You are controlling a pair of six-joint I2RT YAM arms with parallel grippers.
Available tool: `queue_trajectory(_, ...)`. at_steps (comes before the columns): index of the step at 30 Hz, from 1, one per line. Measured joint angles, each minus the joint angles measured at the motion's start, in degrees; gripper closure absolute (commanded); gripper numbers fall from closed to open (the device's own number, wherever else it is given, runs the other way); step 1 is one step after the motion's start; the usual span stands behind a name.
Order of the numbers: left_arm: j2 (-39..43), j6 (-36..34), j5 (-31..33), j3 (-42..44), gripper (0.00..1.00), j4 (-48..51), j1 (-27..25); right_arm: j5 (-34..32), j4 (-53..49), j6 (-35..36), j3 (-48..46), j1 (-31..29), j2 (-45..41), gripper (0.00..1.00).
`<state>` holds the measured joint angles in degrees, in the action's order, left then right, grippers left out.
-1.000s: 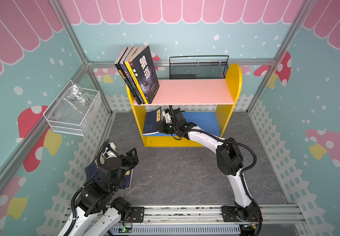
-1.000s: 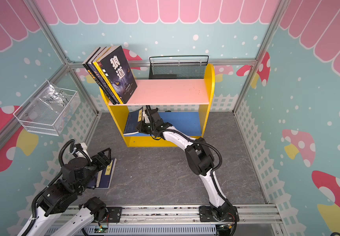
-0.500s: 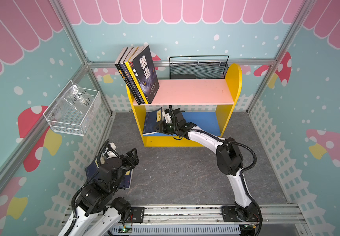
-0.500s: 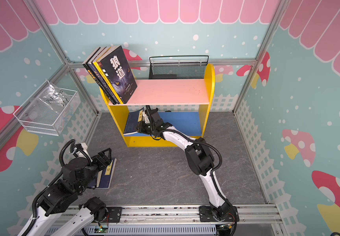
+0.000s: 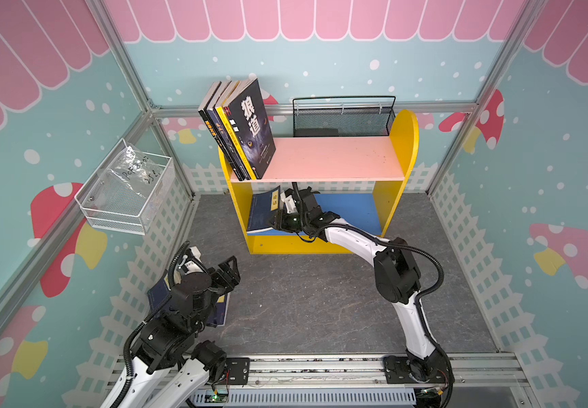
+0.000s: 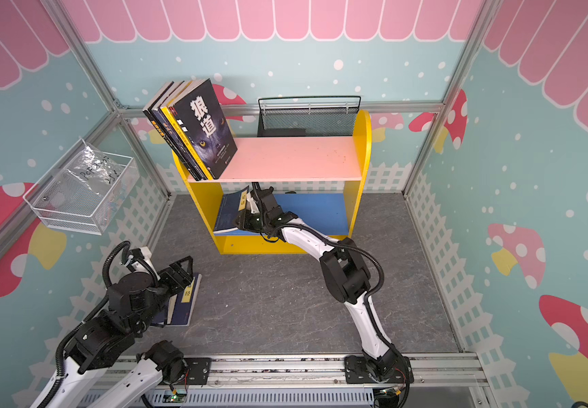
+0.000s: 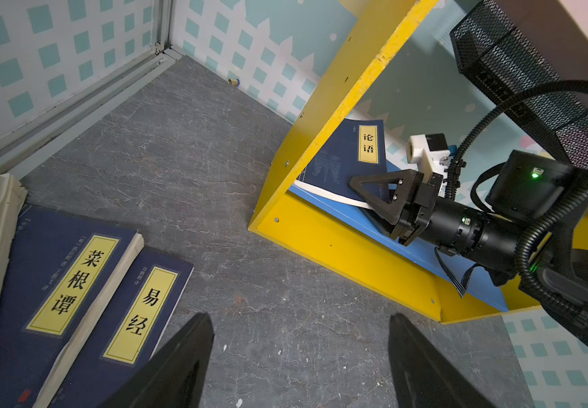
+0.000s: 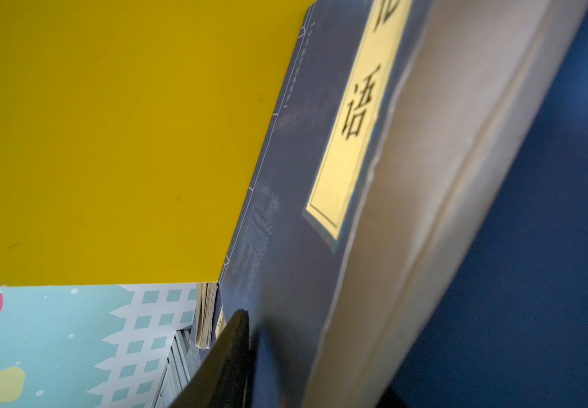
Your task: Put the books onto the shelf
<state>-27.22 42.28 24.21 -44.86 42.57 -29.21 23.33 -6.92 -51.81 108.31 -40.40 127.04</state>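
Left wrist: tilted navy book (image 7: 336, 159) on shelf (image 7: 356, 88), straddled by right gripper (image 7: 359, 190).

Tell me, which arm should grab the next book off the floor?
Left. The left arm hovers right above the navy books on the floor, jaws open and empty. The right arm reaches into the shelf, jaws at the book leaning on its blue board.

Teal walls (image 5: 321, 60), white dots, mushroom prints (image 5: 564, 243), pink scallop trim (image 5: 285, 21) on top, white picket print (image 5: 462, 226) at base. Grey stone-look floor (image 5: 303, 300). Aluminium frame (image 5: 123, 60) in corners.
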Motion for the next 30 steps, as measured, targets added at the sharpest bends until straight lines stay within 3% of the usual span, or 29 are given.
queue_trajectory(30, 0.0, 0.0, -0.2, 0.0, 0.2, 0.0, 0.0, 0.0, 0.0, 0.0, 0.0, -0.1, 0.0, 0.57)
